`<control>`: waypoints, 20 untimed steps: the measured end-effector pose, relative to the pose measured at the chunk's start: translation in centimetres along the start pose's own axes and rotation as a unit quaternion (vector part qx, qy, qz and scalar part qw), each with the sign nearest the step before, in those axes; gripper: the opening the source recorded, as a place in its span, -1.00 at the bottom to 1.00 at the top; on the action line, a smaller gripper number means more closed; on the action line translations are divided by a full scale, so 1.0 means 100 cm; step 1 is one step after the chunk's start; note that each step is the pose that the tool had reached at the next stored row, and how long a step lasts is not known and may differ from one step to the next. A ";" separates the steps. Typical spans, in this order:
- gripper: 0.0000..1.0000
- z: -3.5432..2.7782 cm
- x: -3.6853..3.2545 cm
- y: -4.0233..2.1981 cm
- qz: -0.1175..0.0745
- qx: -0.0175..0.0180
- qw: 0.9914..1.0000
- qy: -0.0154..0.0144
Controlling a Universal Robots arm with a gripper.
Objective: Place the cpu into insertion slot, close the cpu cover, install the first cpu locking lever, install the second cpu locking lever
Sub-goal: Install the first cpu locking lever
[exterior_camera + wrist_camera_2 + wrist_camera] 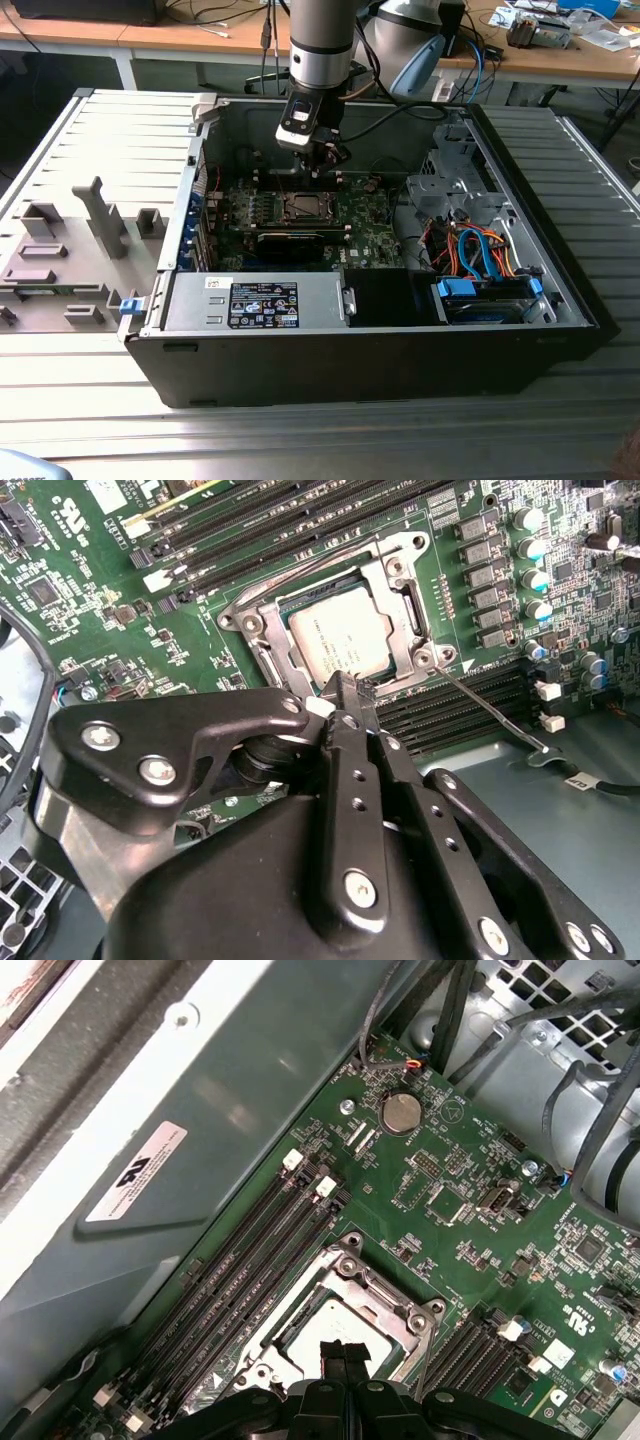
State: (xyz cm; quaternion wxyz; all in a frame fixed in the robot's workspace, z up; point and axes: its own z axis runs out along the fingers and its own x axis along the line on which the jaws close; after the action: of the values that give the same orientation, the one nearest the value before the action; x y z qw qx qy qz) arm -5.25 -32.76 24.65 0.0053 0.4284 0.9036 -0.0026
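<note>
The hand (345, 692) is clenched on nothing visible, its tips at the edge of the insertion slot (248, 623). The cpu (340, 640) sits inside, the cpu cover (398, 585) apparently lowered over it; one locking lever (490, 708) juts out, seemingly unlatched, so latching remains.

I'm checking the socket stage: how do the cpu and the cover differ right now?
The cpu is a solid, pale silver square, while the cover is a darker grey metal frame with an open middle. The cpu sits in the centre and the cover runs round its edges. The cpu's face is smooth, but the cover's rim is shaped and notched. Both are square and lie flat on the green board.
</note>
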 end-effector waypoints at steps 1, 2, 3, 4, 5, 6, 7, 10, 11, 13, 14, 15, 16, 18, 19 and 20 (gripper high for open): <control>-0.79 0.0000 0.0000 0.0000 0.000 0.000 1.000 0.000; -0.79 0.0000 0.0000 0.0000 0.000 0.000 1.000 0.000; -0.79 0.0000 0.0000 0.0000 -0.001 0.000 1.000 0.000; -0.79 0.0000 0.0000 0.0000 -0.001 0.000 1.000 0.000; -0.79 0.0000 0.0000 0.0000 -0.001 0.000 1.000 0.000; -0.79 0.0000 0.0000 0.0000 -0.001 0.000 1.000 0.000; -0.79 0.0000 0.0000 0.0000 -0.002 0.000 1.000 0.000; -0.79 0.0000 0.0000 0.0000 -0.005 0.000 1.000 0.000; -0.79 0.0000 0.0000 0.0000 -0.006 0.000 1.000 0.000; -0.79 0.0001 0.0000 0.0000 -0.007 0.000 1.000 0.000; -0.79 0.0001 0.0000 0.0000 -0.008 0.000 1.000 0.000; -0.79 0.0001 0.0000 0.0000 -0.010 0.000 1.000 0.000; -0.79 0.0001 0.0000 0.0000 -0.011 0.000 1.000 0.000; -0.79 0.0001 0.0000 0.0000 -0.013 0.000 1.000 0.000; -0.79 0.0001 0.0000 0.0000 -0.013 0.000 1.000 0.000; -0.79 0.0001 0.0000 0.0000 -0.014 0.000 1.000 0.000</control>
State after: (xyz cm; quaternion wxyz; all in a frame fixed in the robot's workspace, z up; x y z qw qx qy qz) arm -5.25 -32.76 24.63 0.0053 0.4157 0.9095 -0.0025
